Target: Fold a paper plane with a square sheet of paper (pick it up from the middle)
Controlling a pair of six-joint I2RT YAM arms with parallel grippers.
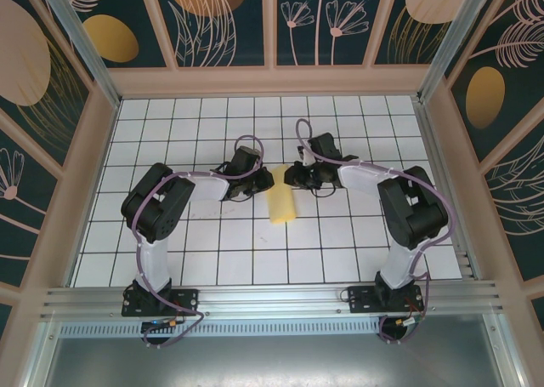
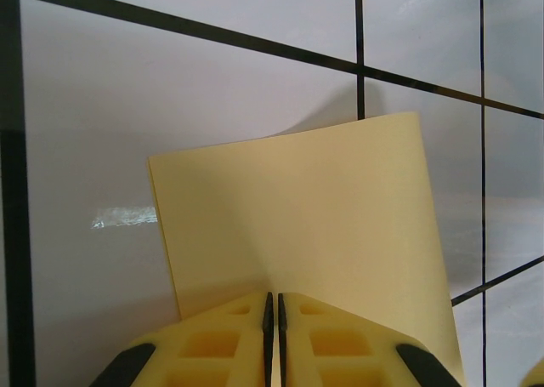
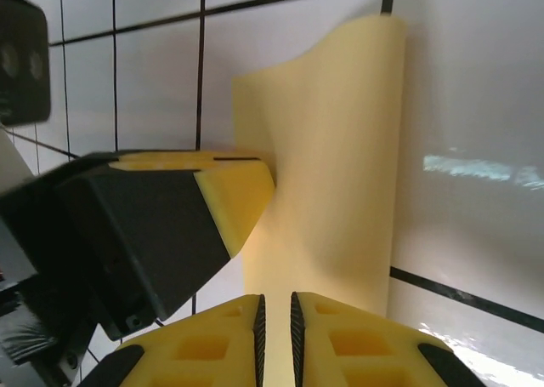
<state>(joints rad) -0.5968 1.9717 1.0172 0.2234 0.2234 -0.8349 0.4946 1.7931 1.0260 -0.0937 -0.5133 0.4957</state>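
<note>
At worktop [image 1: 204,251] centre, pinching folded square sheet of paper [image 1: 281,204] from two sides with left fingers [image 2: 221,344] and right fingers [image 3: 357,344], both nearly closed.

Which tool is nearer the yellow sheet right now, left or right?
Neither: both touch it. Left tool is shut on the sheet at its left edge; right tool pinches the opposite edge.

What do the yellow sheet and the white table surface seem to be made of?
The yellow sheet looks like thin matte paper: it curves softly and shows no shine. The table surface looks like a glossy hard laminate or plastic, which I cannot tell: white, black grid lines, bright reflections.
</note>
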